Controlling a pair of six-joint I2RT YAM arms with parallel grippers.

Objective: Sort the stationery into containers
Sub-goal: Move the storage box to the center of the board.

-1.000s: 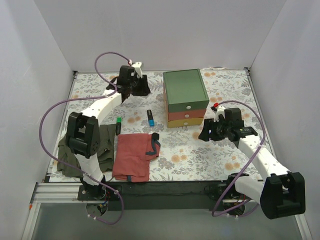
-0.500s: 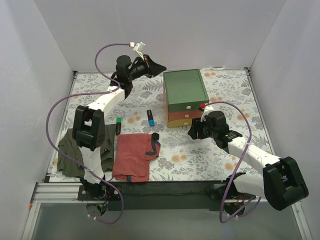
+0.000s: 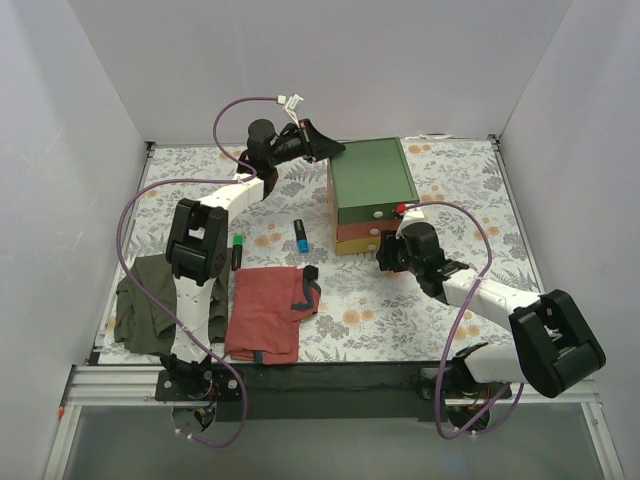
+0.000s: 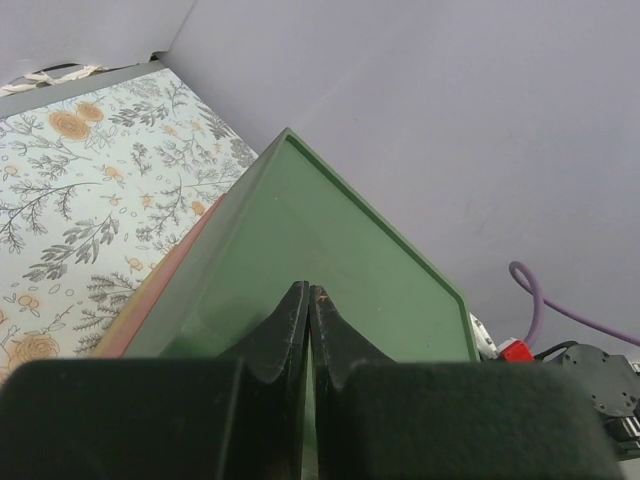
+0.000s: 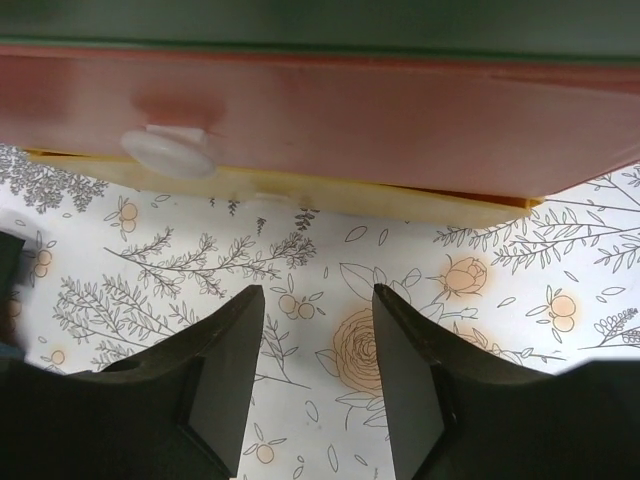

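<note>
A small green chest (image 3: pixel 371 180) stands at the back right of centre, with a red-orange drawer (image 3: pixel 368 230) and a yellow drawer (image 3: pixel 362 246). In the right wrist view the red-orange drawer (image 5: pixel 330 110) shows its white knob (image 5: pixel 168 152) above the yellow drawer (image 5: pixel 380 195). My left gripper (image 3: pixel 335 150) is shut and empty, its tips over the chest's top (image 4: pixel 300 250) at the back left corner. My right gripper (image 3: pixel 383 258) is open and empty, low over the mat just in front of the drawers. A green-capped black marker (image 3: pixel 237 250) and a blue marker (image 3: pixel 301 236) lie left of the chest.
A red folded cloth (image 3: pixel 268 312) lies at the front centre with a dark item (image 3: pixel 309 285) on its right edge. An olive cloth (image 3: pixel 150 305) lies at the front left. White walls close the back and both sides.
My left gripper has swung right from the back left of the mat to the chest's back left corner. My right gripper has moved left and in toward the drawer fronts.
</note>
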